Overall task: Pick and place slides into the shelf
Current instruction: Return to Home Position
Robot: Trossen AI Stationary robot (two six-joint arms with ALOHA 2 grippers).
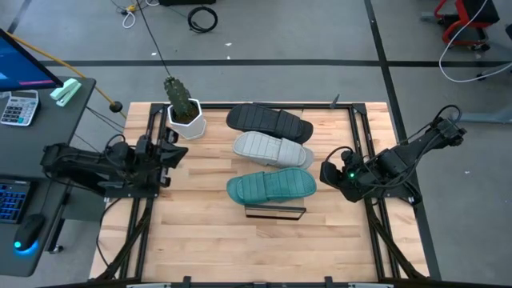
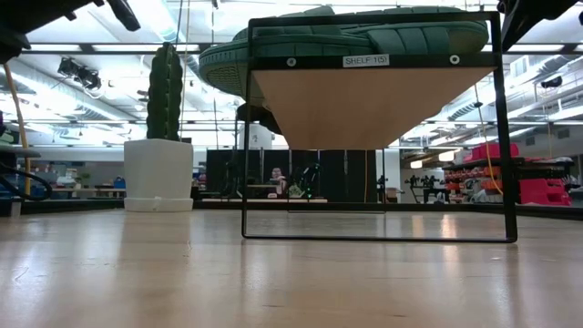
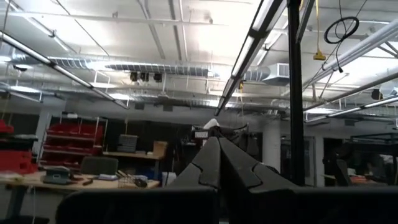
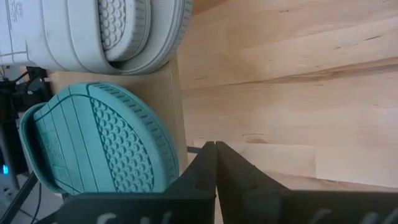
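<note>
Three slides lie side by side on the shelf: black (image 1: 268, 120) farthest, light grey (image 1: 272, 149) in the middle, teal (image 1: 272, 187) nearest. The shelf's black frame (image 1: 274, 211) shows at its near end. In the low view the teal slide (image 2: 355, 41) rests sole-down on the shelf's wood board (image 2: 373, 105). My left gripper (image 1: 178, 150) is shut at the table's left, tilted upward; its wrist view shows the shut fingertips (image 3: 217, 140) against the ceiling. My right gripper (image 1: 326, 172) is shut just right of the teal slide (image 4: 99, 143) and the grey slide (image 4: 93, 31), pointing down, fingertips together (image 4: 216, 146).
A cactus in a white pot (image 1: 184, 112) stands at the table's far left, close to my left gripper. Black frame rails (image 1: 360, 136) run along both sides of the table. A desk with a calculator (image 1: 18, 106) stands left of the table. Bare wood lies in front of the shelf.
</note>
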